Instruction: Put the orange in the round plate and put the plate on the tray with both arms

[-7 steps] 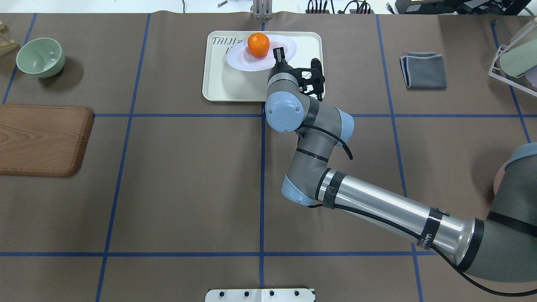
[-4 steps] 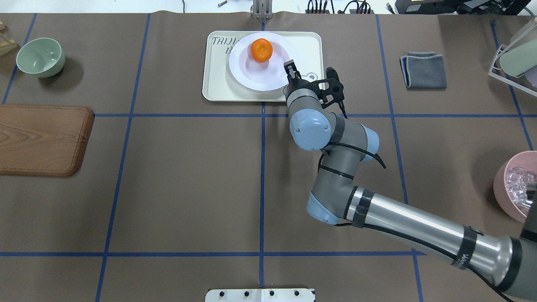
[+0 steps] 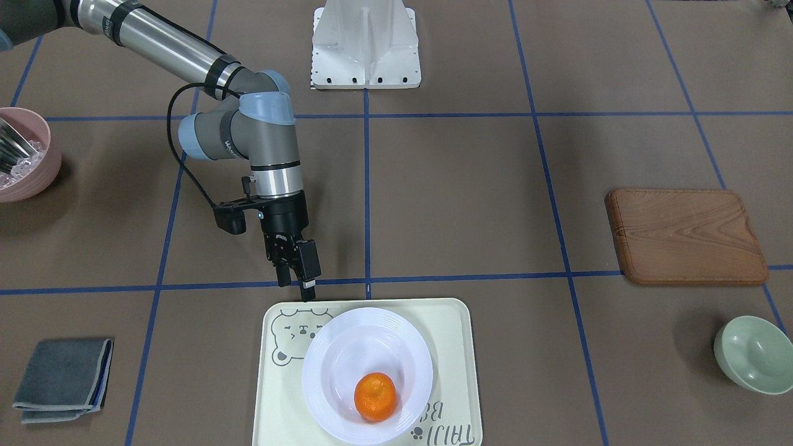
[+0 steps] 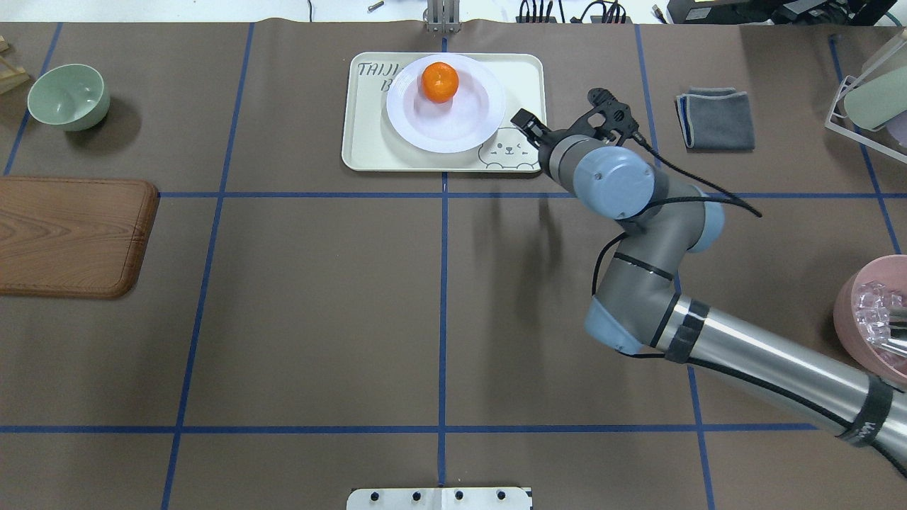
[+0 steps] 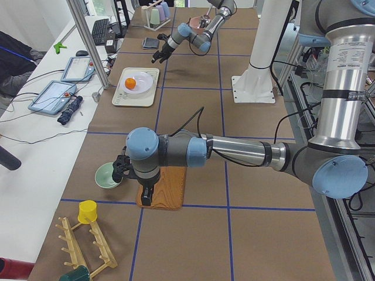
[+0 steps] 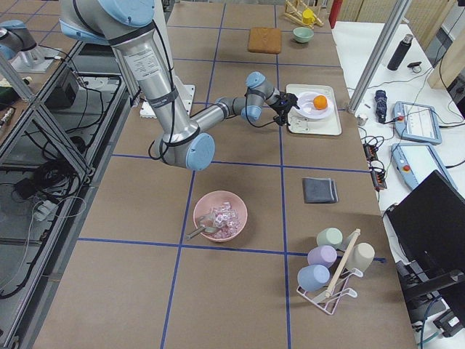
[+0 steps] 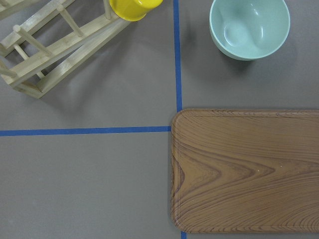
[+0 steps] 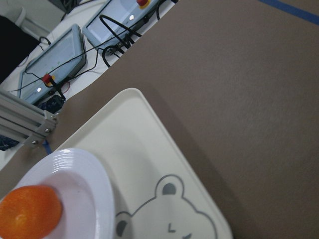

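Observation:
The orange (image 4: 439, 81) lies in the round white plate (image 4: 460, 122), toward its far side. The plate rests flat on the cream tray (image 4: 363, 138) with the bear drawing. In the front-facing view the orange (image 3: 375, 396), plate (image 3: 347, 350) and tray (image 3: 457, 347) show the same. My right gripper (image 4: 525, 120) hovers by the tray's near right corner, apart from the plate. Its fingers stand open and hold nothing (image 3: 297, 286). The right wrist view looks down on the tray (image 8: 149, 159), plate (image 8: 84, 184) and orange (image 8: 27, 216). My left gripper (image 5: 144, 196) hangs over the wooden board and holds nothing; I cannot tell whether it is open or closed.
A wooden board (image 4: 71, 234) and a pale green bowl (image 4: 69, 95) lie at the left. A folded grey cloth (image 4: 716, 117), a cup rack (image 4: 864, 99) and a pink bowl of ice (image 4: 868, 319) are on the right. A wooden rack with a yellow cup (image 7: 132, 7) stands beyond the board.
The plate, held tilted by its rim a second ago, now lies flat on the tray. My right gripper has let go and drawn back to the right, off the plate.

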`<state>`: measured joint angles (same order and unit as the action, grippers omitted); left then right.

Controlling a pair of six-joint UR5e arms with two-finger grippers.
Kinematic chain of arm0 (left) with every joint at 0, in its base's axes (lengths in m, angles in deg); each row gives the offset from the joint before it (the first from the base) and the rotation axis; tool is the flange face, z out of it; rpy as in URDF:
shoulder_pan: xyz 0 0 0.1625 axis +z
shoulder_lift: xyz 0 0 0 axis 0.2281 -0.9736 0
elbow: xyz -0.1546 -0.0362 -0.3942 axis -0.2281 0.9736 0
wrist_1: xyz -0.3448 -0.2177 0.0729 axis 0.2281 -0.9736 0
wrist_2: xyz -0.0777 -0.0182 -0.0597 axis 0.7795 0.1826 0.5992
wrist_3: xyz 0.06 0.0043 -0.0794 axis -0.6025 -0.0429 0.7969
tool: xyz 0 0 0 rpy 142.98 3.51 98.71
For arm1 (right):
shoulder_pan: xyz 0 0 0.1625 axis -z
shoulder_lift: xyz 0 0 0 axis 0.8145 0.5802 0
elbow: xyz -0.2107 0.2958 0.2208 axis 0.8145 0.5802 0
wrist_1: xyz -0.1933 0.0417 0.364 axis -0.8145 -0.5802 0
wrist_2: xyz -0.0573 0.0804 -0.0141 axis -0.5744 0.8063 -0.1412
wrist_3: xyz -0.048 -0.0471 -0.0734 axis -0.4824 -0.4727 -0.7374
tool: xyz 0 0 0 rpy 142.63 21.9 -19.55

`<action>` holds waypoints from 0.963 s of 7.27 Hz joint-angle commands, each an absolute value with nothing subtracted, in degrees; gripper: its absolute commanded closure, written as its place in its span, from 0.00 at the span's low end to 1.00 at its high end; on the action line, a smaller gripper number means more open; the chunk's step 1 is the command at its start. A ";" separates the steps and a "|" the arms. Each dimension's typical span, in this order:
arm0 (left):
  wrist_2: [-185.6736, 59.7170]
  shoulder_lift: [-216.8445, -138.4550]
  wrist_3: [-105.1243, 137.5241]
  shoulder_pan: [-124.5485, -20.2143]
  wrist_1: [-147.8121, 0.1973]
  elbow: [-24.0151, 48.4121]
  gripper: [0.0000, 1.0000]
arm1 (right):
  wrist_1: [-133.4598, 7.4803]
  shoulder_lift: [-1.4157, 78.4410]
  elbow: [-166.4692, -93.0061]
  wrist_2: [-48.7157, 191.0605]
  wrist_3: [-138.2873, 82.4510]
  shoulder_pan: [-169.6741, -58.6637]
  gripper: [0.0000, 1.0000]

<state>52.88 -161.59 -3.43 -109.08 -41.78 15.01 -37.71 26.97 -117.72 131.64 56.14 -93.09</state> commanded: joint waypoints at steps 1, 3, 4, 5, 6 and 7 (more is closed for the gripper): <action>52.95 -161.57 -3.72 -108.99 -41.82 15.01 0.01 | -37.75 35.46 -120.41 154.04 33.12 -106.15 0.00; 52.95 -161.57 -3.72 -108.99 -41.90 15.01 0.01 | -37.75 44.60 -120.50 169.64 5.99 -119.69 0.00; 52.86 -161.57 -3.80 -108.99 -41.90 15.01 0.01 | -37.92 48.38 -120.15 173.53 -3.37 -125.67 0.00; 52.86 -161.57 -3.80 -108.99 -41.90 15.01 0.01 | -40.10 51.12 -120.06 176.01 -12.25 -130.60 0.00; 52.86 -161.57 -3.80 -108.99 -41.90 15.01 0.01 | -46.21 52.02 -120.67 176.81 -22.17 -134.48 0.00; 52.77 -161.57 -3.98 -108.99 -41.90 15.01 0.01 | -51.41 52.72 -120.68 176.91 -31.06 -137.48 0.00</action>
